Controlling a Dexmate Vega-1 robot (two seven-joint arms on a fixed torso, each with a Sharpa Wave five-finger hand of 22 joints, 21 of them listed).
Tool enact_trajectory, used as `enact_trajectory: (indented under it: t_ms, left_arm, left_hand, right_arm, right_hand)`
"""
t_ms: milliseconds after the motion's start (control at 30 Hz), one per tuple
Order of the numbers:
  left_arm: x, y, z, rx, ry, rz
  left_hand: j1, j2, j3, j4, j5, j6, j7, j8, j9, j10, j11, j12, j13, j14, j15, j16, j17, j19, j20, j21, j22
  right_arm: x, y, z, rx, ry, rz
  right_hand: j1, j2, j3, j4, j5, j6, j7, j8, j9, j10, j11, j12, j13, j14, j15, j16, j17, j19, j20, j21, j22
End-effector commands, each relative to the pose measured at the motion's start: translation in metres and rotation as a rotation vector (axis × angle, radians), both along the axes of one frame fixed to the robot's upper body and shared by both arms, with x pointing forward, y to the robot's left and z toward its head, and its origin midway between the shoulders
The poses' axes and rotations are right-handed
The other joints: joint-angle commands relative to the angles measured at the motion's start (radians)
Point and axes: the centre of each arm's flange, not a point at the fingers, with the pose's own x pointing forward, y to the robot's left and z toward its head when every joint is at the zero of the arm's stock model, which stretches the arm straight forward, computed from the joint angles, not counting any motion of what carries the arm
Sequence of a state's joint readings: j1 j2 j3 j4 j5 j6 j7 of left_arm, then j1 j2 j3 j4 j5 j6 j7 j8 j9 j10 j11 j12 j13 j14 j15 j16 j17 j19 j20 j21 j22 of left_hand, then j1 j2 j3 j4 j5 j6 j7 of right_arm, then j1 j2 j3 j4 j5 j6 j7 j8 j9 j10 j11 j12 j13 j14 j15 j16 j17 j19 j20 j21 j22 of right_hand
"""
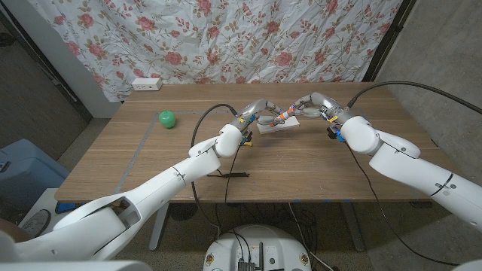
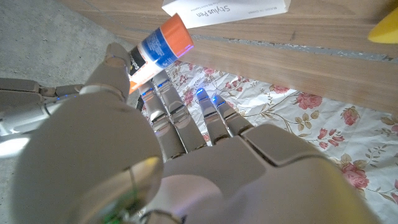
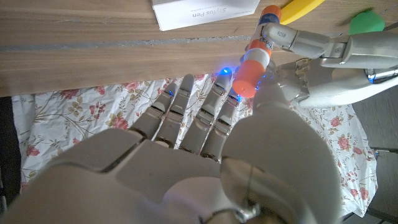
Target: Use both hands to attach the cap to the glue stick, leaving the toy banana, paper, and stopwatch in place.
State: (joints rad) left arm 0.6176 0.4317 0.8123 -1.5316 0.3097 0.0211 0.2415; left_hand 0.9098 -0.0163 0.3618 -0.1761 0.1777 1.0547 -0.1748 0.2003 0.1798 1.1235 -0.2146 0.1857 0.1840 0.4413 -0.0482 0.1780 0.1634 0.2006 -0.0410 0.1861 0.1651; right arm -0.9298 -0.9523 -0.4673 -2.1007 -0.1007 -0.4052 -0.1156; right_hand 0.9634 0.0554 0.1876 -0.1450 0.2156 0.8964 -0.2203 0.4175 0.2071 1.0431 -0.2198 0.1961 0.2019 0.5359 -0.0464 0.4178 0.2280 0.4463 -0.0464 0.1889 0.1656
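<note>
The glue stick (image 1: 282,116) is up in the air between the two hands, over the far middle of the worktop (image 1: 301,165), right above the paper (image 1: 277,126). In the right wrist view you can see it pretty well: white and blue body with an orange cap (image 3: 247,76) on the end nearest the right hand (image 1: 315,105). The cap sits on the stick's end, though I can't tell if it's pushed fully home.

The left hand (image 1: 257,111) pinches the body of the stick between thumb and fingers; in the right wrist view its fingers (image 3: 292,38) wrap the far end. The right hand has its thumb and fingers closed around the orange cap end. In the left wrist view the other orange end pokes out past the left hand's thumb.

Underneath lies the paper, a white sheet or card with "Stylus Pen" printed on it, flat on the wood. Just beside it there's the yellow toy banana (image 3: 298,9), only a sliver of it visible at the edge of both wrist views.

Well off toward the robot's left there's a green round thing (image 1: 166,119) sitting alone on the worktop. Behind the table hangs a floral curtain (image 1: 226,38), with a white power strip (image 1: 147,84) at the back edge.
</note>
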Motion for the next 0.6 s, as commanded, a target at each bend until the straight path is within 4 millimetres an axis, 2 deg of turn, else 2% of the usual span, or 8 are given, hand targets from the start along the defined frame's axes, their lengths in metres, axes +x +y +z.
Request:
enact_trajectory:
  t_ms: [33, 600]
  left_arm:
    - [0.0011, -0.0015, 0.001, 0.0, -0.002, -0.006]
    - [0.0016, -0.0022, 0.0002, 0.002, -0.001, -0.01]
  left_hand:
    - [-0.006, 0.065, 0.001, 0.008, 0.007, 0.066, 0.005, 0.004, 0.008, 0.001, -0.008, 0.003, 0.003, 0.004, -0.143, 0.0, 0.002, 0.007, 0.0, 0.001, 0.003]
    - [-0.006, 0.066, 0.001, 0.008, 0.007, 0.065, 0.004, 0.004, 0.008, 0.001, -0.008, 0.003, 0.003, 0.004, -0.144, 0.0, 0.002, 0.007, 0.0, 0.001, 0.003]
  right_arm:
    - [0.0035, -0.0004, -0.0018, 0.009, 0.005, 0.003]
    - [0.0044, 0.002, -0.0017, 0.016, 0.002, 0.008]
  right_hand:
    - [0.003, 0.012, -0.003, -0.001, 0.0, 0.008, 0.001, 0.004, 0.006, 0.001, -0.001, 0.003, 0.002, 0.003, -0.152, -0.002, 0.0, 0.0, 0.0, -0.001, 0.001]
    - [0.001, 0.016, -0.005, 0.0, -0.001, 0.008, 0.001, 0.003, 0.006, 0.001, -0.001, 0.002, 0.002, 0.004, -0.152, -0.002, 0.0, 0.0, -0.001, -0.001, 0.001]
